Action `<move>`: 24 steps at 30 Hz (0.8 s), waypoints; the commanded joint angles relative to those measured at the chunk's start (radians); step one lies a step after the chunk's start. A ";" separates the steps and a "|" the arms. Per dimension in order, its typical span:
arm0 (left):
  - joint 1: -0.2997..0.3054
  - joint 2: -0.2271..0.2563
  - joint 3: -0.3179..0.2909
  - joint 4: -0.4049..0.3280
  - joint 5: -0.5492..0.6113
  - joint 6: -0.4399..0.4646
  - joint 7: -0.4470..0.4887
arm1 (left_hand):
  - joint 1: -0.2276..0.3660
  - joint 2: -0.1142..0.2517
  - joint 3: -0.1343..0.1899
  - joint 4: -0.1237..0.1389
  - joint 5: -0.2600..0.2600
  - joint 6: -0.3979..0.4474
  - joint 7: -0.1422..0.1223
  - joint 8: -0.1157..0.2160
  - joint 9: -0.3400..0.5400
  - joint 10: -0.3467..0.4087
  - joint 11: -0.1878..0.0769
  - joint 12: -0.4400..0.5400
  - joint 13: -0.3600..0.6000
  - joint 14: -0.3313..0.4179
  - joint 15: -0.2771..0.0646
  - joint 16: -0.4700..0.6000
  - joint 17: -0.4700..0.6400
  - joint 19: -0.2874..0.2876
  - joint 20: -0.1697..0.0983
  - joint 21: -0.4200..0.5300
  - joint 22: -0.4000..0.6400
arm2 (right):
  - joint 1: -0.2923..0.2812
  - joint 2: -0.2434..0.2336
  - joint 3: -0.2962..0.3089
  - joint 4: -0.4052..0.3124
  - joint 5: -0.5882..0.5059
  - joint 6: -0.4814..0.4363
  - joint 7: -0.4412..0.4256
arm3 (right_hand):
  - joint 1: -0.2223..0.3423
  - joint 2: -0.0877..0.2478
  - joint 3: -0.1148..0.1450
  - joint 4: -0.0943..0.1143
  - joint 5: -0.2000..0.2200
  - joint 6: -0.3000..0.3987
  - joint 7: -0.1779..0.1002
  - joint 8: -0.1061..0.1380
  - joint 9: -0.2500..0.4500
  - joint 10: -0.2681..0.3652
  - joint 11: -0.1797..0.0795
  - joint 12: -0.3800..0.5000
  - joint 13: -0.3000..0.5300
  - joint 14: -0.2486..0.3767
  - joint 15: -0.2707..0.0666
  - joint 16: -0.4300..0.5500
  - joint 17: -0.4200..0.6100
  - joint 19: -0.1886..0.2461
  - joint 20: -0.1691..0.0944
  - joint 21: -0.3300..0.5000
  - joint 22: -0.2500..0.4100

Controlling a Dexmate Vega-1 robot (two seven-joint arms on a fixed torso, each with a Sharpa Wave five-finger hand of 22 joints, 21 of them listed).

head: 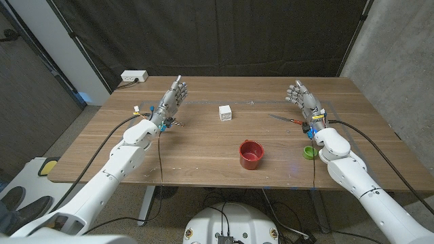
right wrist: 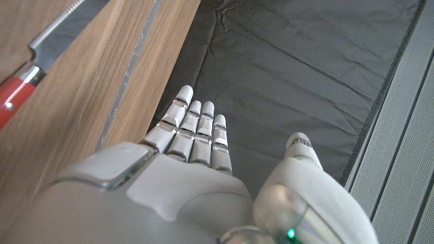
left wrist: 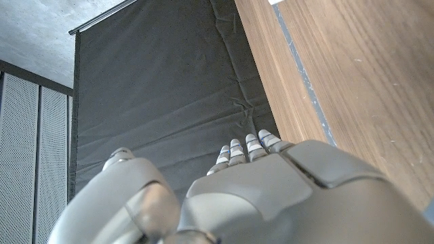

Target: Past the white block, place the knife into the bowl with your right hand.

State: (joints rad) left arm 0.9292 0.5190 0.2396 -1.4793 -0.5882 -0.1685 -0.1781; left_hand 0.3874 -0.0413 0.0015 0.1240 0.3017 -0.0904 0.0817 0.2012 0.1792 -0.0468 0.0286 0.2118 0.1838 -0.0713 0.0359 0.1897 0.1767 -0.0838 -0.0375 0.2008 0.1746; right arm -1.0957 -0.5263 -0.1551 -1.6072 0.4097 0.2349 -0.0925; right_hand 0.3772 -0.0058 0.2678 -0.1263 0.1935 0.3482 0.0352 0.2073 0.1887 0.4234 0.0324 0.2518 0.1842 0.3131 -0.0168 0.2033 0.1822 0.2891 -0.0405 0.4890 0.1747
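A knife point(head: 285, 119) with a red handle and a silver blade lies on the wooden table point(head: 203, 146) right of centre, just left of my right hand point(head: 302, 99). The knife point(right wrist: 41, 57) also lies beside my right hand point(right wrist: 196, 183) in the right wrist view. That hand stands with its fingers stretched out and holds nothing. The white block point(head: 225, 112) sits mid-table. Nearer the front edge, the red bowl point(head: 251, 154) stands with nothing inside. My left hand point(head: 173, 99) is raised over the left side with straight fingers, holding nothing, and shows as my left hand point(left wrist: 271, 196) over the table edge.
A small green object point(head: 310, 152) sits by my right wrist, right of the bowl. A white power strip point(head: 134, 77) lies at the far left corner. Black curtain hangs behind the table.
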 commanded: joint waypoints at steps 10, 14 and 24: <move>0.019 -0.020 0.012 -0.064 0.039 0.027 0.048 | 0.014 0.001 -0.001 -0.009 0.001 0.032 0.020 0.011 0.003 0.032 0.019 0.010 0.001 0.037 0.015 0.012 0.003 0.010 0.011 0.006 0.005 | -0.083 -0.091 0.047 -0.161 -0.227 -0.162 -0.184 | 0.108 0.010 0.033 -0.038 -0.008 0.041 -0.052 0.005 0.004 0.006 -0.050 -0.011 0.002 0.044 0.009 0.004 -0.002 0.044 -0.019 -0.012 0.009; 0.023 -0.018 0.011 -0.077 0.045 0.035 0.058 | 0.015 0.002 -0.002 -0.009 0.001 0.037 0.022 0.011 0.004 0.033 0.020 0.009 0.001 0.038 0.015 0.011 0.003 0.005 0.025 0.003 0.005 | -0.089 -0.106 0.049 -0.176 -0.257 -0.193 -0.199 | 0.131 0.011 0.042 -0.042 -0.009 0.051 -0.067 0.006 0.004 0.016 -0.066 -0.010 0.002 0.032 0.017 -0.006 -0.002 0.023 -0.007 -0.026 0.010; 0.042 -0.010 0.012 -0.105 0.068 0.033 0.076 | 0.017 0.003 -0.004 -0.010 0.001 0.043 0.021 0.011 0.004 0.038 0.020 0.008 0.001 0.040 0.016 0.009 0.003 -0.002 0.031 0.000 0.005 | -0.095 -0.151 0.034 -0.226 -0.353 -0.300 -0.232 | 0.191 0.006 0.061 -0.046 -0.010 0.068 -0.097 0.004 0.005 0.020 -0.089 -0.016 0.002 -0.065 0.050 -0.030 -0.002 -0.071 0.022 -0.080 0.011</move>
State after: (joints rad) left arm 0.9550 0.5036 0.2494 -1.5560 -0.5420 -0.1380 -0.1213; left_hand 0.3963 -0.0403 -0.0025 0.1200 0.3017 -0.0562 0.0978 0.2072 0.1790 -0.0166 0.0482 0.2118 0.1837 -0.0350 0.0503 0.1963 0.1767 -0.0797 -0.0131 0.2008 0.1745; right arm -1.1772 -0.6279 -0.1128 -1.7726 0.1638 0.0481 -0.2733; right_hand 0.5497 -0.0020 0.3218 -0.1684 0.1849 0.4107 -0.0544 0.2072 0.1885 0.4420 -0.0437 0.2358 0.1840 0.2554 0.0358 0.1736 0.1767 0.2239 -0.0217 0.4173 0.1843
